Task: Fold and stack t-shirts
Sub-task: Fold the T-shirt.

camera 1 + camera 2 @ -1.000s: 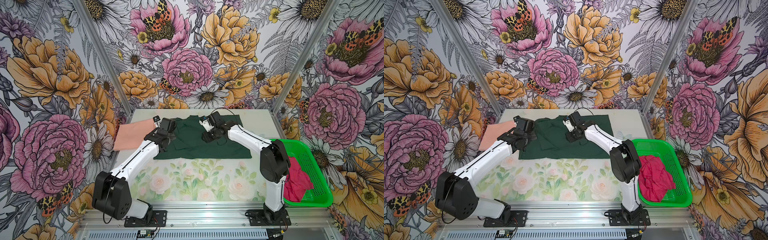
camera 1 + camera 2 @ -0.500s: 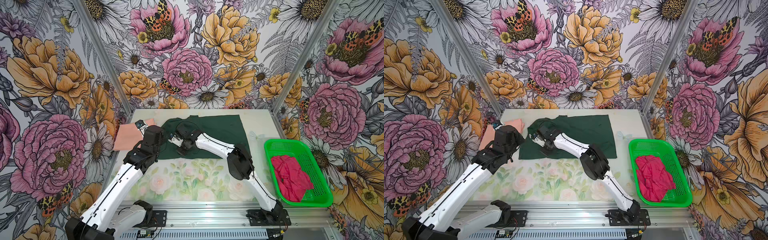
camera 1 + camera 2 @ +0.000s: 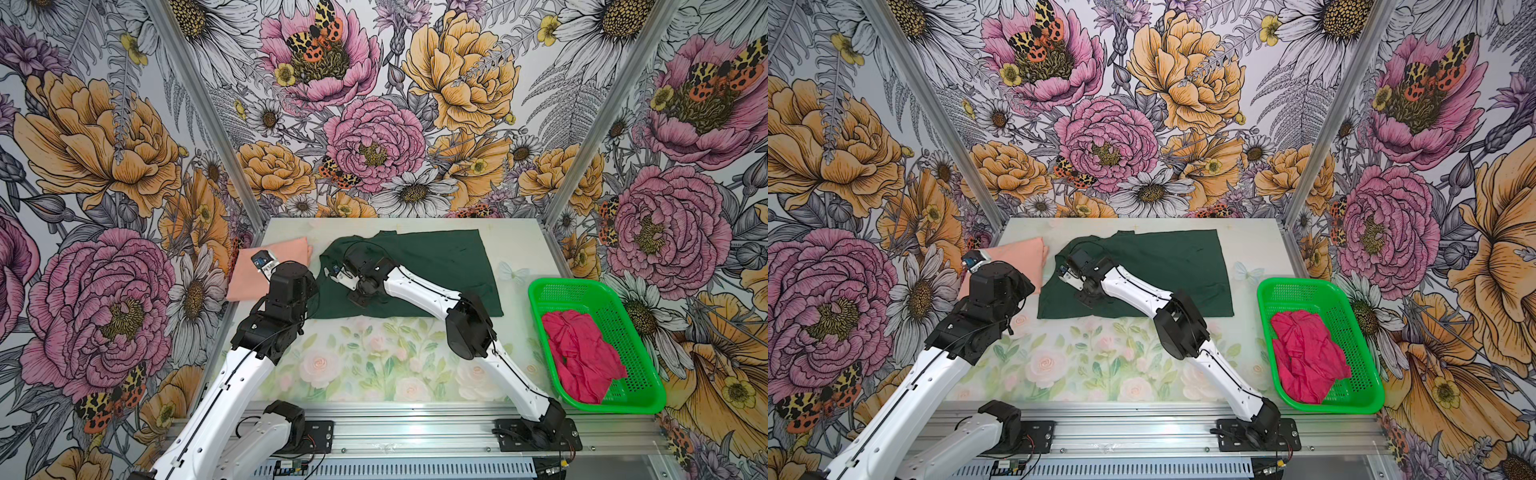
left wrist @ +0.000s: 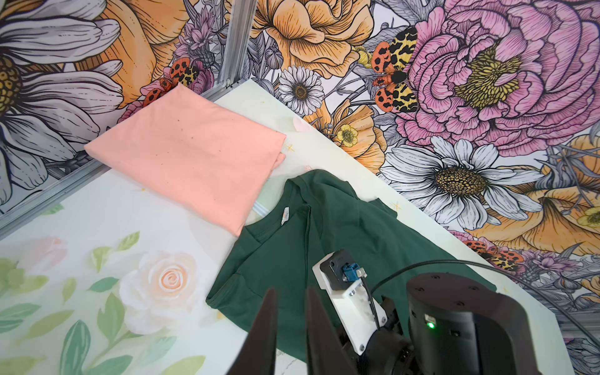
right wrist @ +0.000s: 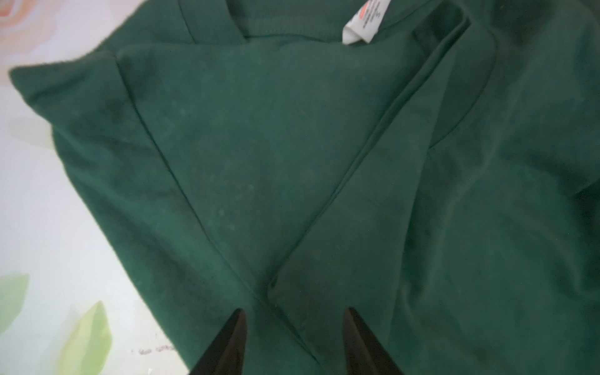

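the left end effector [image 4: 290,293] has let go and pulled back, slightly parted and empty. the right end effector [image 5: 293,313] hovers released over the dark green t-shirt [image 3: 440,257], which lies flat at the back of the counter [image 3: 374,365] with a sleeve flap now folded in, so it looks ready for the next fold.

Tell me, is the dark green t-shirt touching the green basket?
Apart: both top views show bare table between the dark green t-shirt and the basket.
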